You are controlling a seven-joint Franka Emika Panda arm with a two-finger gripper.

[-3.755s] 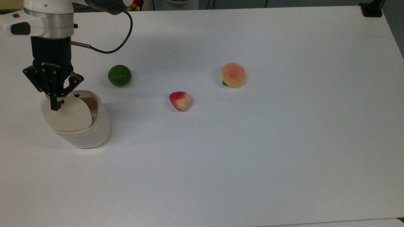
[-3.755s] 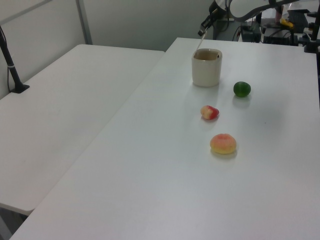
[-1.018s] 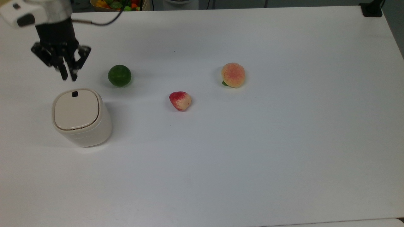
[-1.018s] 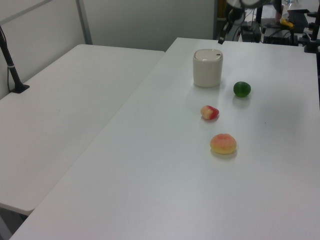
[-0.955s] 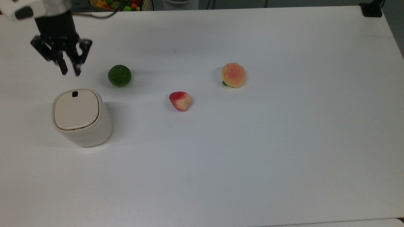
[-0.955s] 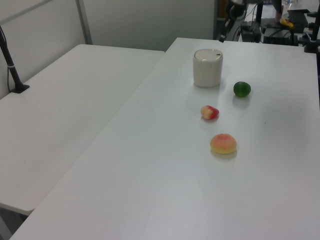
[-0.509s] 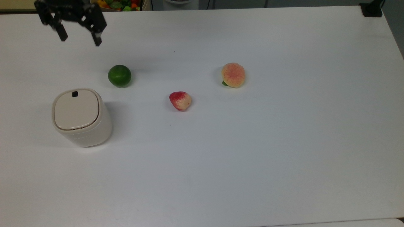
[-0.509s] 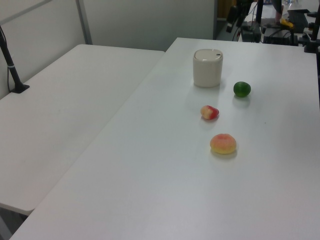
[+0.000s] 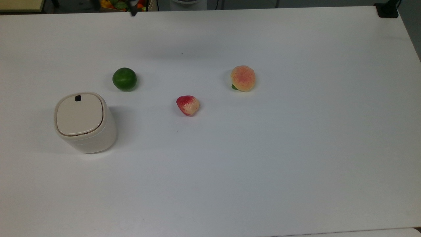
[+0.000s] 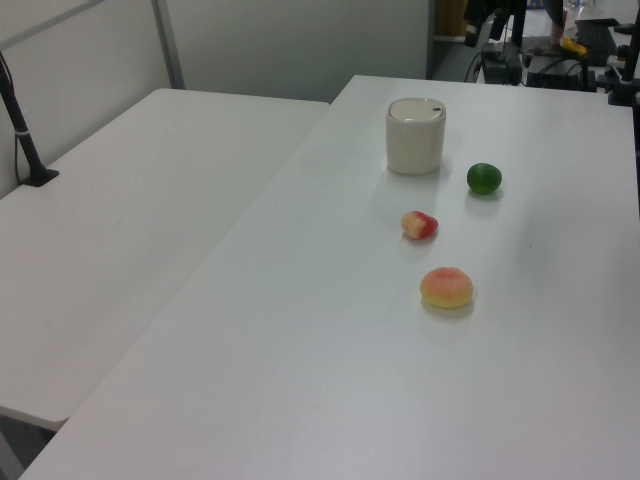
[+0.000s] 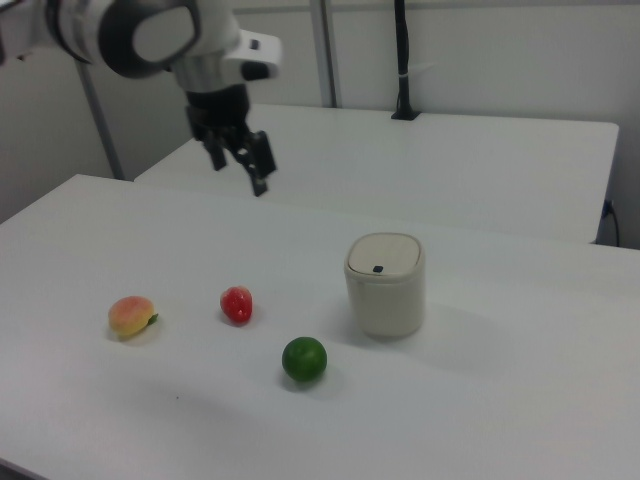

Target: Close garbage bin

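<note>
Well below and apart from the raised gripper (image 11: 240, 168) — fingers spread, empty — the lidded garbage bin (image 11: 385, 283)

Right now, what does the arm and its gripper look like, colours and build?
In the right view the arm is glossy white with rounded, bulky joint housings and a dark grey round cap on the nearest joint. A white block with a small dark patch sticks out at the wrist. Below it, the gripper is all black: a short dark body ending in two slim black fingers.
</note>
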